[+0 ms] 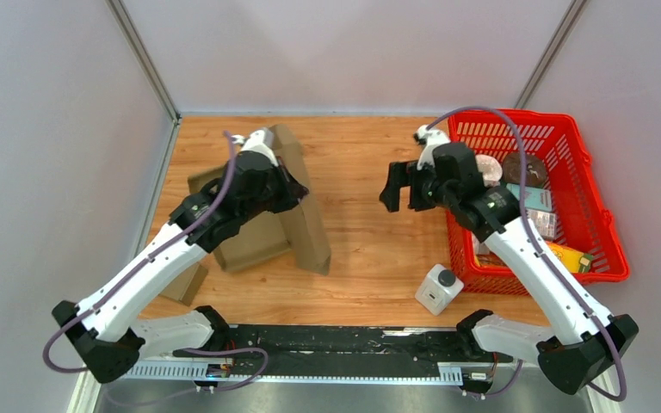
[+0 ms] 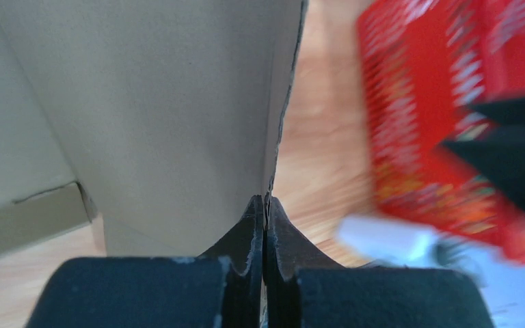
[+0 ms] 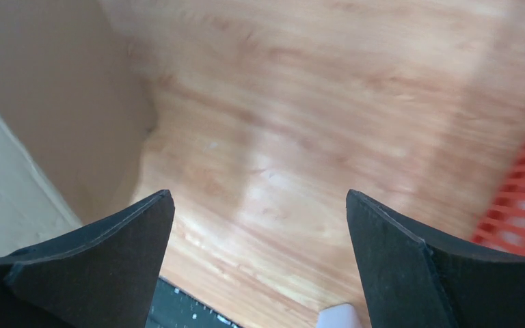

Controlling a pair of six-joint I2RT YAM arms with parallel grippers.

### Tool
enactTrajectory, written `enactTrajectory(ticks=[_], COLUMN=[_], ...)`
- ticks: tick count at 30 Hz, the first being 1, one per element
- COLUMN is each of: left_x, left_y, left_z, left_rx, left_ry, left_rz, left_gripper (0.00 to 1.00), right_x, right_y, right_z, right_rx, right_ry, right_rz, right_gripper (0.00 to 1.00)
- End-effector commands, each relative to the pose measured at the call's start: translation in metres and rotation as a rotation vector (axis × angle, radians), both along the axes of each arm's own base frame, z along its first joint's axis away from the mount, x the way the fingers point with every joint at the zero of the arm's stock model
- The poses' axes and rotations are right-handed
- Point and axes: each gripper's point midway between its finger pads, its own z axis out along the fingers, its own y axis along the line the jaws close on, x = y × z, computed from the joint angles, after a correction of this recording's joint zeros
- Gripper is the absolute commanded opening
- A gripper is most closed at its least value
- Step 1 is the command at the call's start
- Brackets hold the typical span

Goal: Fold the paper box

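Left pincer: clenched on the thin upper edge of a tall panel of the brown cardboard box. In the left wrist view the two black fingers meet with only the card sheet between them.
Right pincer: released, jaws spread wide with nothing between them. It hangs over bare wood, well apart from the box and just beside the basket.
Box position: on the left half of the light wooden tabletop, under and around the left arm's wrist.
Box shape: one long panel stands on edge, leaning slightly. A lower, flatter section lies beside it on the left. A small flap pokes out near the left arm's forearm.
Done so far: judging by the raised panel, the flat blank looks partly opened, with one wall lifted and pinched.
Left to do: probably most of the job. No closed, squared form shows yet. The other walls seem not yet upright, and no flaps look tucked.
Likely role of the free arm: it is empty and faces the box, so it seems placed to brace or push a second wall.
Cannot tell: how the panels join beneath the left arm, since the arm covers that part in the overhead view.
Bystanders: a red plastic mesh basket of packaged goods at the right, and a small white boxy device near the front edge.
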Motion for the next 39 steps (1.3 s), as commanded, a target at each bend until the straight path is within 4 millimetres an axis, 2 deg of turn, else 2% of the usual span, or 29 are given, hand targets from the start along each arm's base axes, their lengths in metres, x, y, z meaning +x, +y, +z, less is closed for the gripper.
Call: enactTrajectory(ticks=[1,2,3,4,5,6,8,9,10,14,17,19,21,22,23,24,25,26,27,29,30,31,33,34,35,36,37,38,39], left_x=[0.017,0.030,0.036,0.042,0.053,0.058,0.065,0.071,0.072,0.078,0.079,0.080,0.080,0.079,0.082,0.083,0.083,0.085,0.081,0.069,0.064,0.055,0.050,0.048,0.052,0.057,0.065,0.070,0.075], left_y=[-0.022,-0.017,-0.015,-0.013,-0.010,-0.007,-0.001,0.008,0.012,0.030,0.031,0.029,0.026,0.027,0.029,0.031,0.032,0.036,0.038,0.044,0.047,0.057,0.067,0.080,0.095,0.108,0.124,0.128,0.137], left_z=[0.034,0.042,0.038,0.033,0.040,0.028,0.028,0.021,0.022,0.012,0.008,0.005,0.002,0.002,0.005,0.003,0.009,0.019,0.026,0.035,0.031,0.036,0.030,0.023,0.012,-0.011,-0.021,-0.023,-0.043], left_rx=[-0.529,-0.588,-0.614,-0.674,-0.735,-0.757,-0.829,-0.834,-0.856,-0.878,-0.882,-0.885,-0.897,-0.896,-0.908,-0.904,-0.856,-0.834,-0.785,-0.601,-0.534,-0.396,-0.210,-0.037,0.073,0.163,0.245,0.239,0.239], left_ry=[0.200,0.182,0.205,0.262,0.245,0.259,0.287,0.282,0.288,0.280,0.290,0.308,0.315,0.308,0.291,0.277,0.209,0.157,0.119,-0.045,-0.086,-0.215,-0.339,-0.412,-0.428,-0.428,-0.446,-0.468,-0.443], left_rz=[0.148,0.178,0.212,0.275,0.298,0.328,0.388,0.444,0.475,0.585,0.601,0.603,0.591,0.587,0.575,0.556,0.491,0.438,0.395,0.237,0.192,0.121,0.031,-0.006,0.026,0.044,0.066,0.058,0.062], left_gripper=[0.00,0.00,0.00,0.00,0.00,0.00,0.00,0.00,0.00,0.00,0.00,0.00,0.00,0.00,0.01,0.12,0.41,0.58,0.70,0.74,0.74,0.74,0.74,0.70,0.69,0.69,0.69,0.69,0.70], right_x=[-0.028,-0.034,-0.043,-0.049,-0.052,-0.053,-0.059,-0.053,-0.055,-0.048,-0.043,-0.019,0.005,0.010,0.013,0.017,0.019,0.021,0.027,0.031,0.037,0.044,0.055,0.062,0.065,0.069,0.072,0.078,0.081], right_y=[0.044,0.049,0.059,0.061,0.064,0.070,0.067,0.068,0.064,0.058,0.063,0.064,0.067,0.069,0.071,0.075,0.074,0.073,0.072,0.075,0.073,0.074,0.074,0.078,0.080,0.081,0.082,0.083,0.083], right_z=[-0.033,-0.038,-0.051,-0.052,-0.056,-0.056,-0.073,-0.069,-0.076,-0.073,-0.074,-0.071,-0.062,-0.060,-0.060,-0.062,-0.065,-0.066,-0.068,-0.068,-0.075,-0.067,-0.073,-0.062,-0.063,-0.075,-0.075,-0.067,-0.074], right_rx=[0.069,0.085,0.099,0.111,0.113,0.130,0.130,0.149,0.141,0.151,0.184,0.153,0.128,0.123,0.118,0.112,0.109,0.092,0.076,0.058,0.056,0.068,0.075,0.081,0.068,0.035,0.033,0.019,0.023], right_ry=[0.013,0.015,0.015,0.000,-0.011,-0.049,-0.070,-0.115,-0.122,-0.160,-0.200,-0.271,-0.317,-0.311,-0.301,-0.292,-0.287,-0.296,-0.300,-0.300,-0.271,-0.279,-0.265,-0.289,-0.285,-0.257,-0.250,-0.261,-0.229], right_rz=[0.206,0.230,0.274,0.298,0.311,0.331,0.335,0.319,0.312,0.254,0.252,0.187,0.131,0.116,0.117,0.119,0.109,0.110,0.104,0.159,0.186,0.201,0.258,0.281,0.314,0.360,0.379,0.413,0.444], right_gripper=[1.00,1.00,1.00,1.00,1.00,1.00,1.00,1.00,1.00,1.00,1.00,1.00,0.94,0.86,0.68,0.58,0.47,0.31,0.24,0.16,0.14,0.12,0.06,0.04,0.01,0.00,0.00,0.00,0.00])
